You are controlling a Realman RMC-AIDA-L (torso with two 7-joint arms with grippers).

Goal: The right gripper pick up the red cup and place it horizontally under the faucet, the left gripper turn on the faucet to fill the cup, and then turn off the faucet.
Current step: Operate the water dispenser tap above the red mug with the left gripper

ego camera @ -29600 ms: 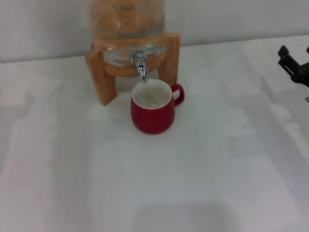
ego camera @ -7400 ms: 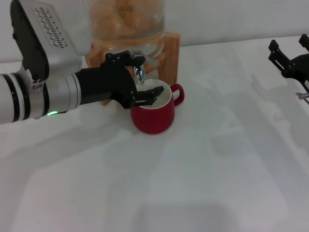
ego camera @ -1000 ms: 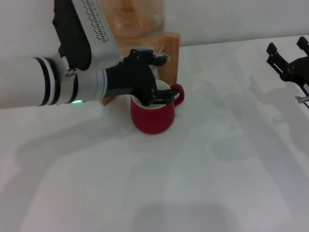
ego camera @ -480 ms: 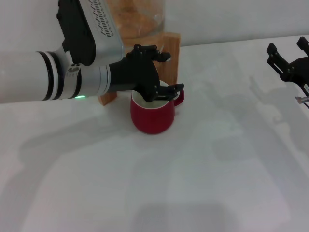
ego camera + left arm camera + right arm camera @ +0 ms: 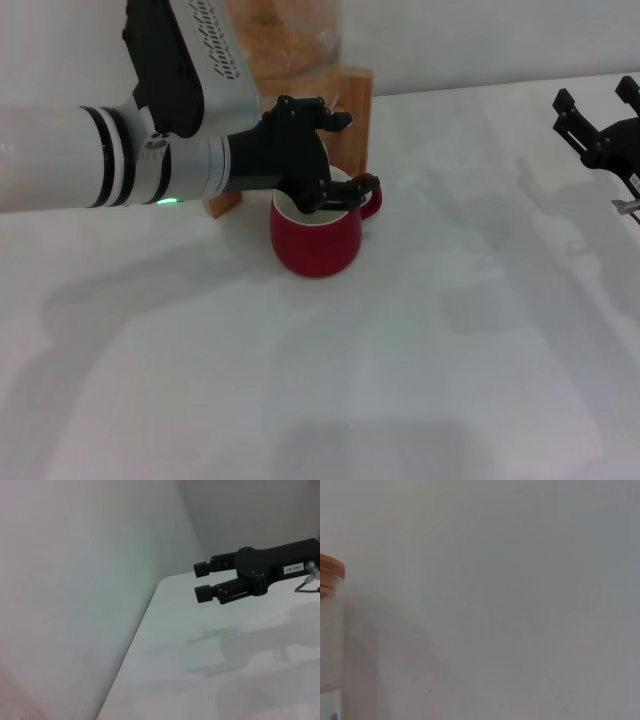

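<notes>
The red cup stands near the desk's back edge, below the faucet, which is hidden by the left gripper — its jaws are released. Turn the lever gently, without touching the cup. The right gripper waits released at the right edge.

Soft, even, fairly bright light falls from above across the white worktop, which carries only faint, blurred-edged grey shadows: a wide one trailing under the left arm and weaker patches near the right gripper. The red cup shows only a dull sheen with no hard glare, and the green light on the arm glows as a small spot. In the left wrist view the wall and worktop look hazy and low in contrast with pale shadows under the far gripper, while the right wrist view is a flat grey wash, the jar at its edge soft and out of focus.
</notes>
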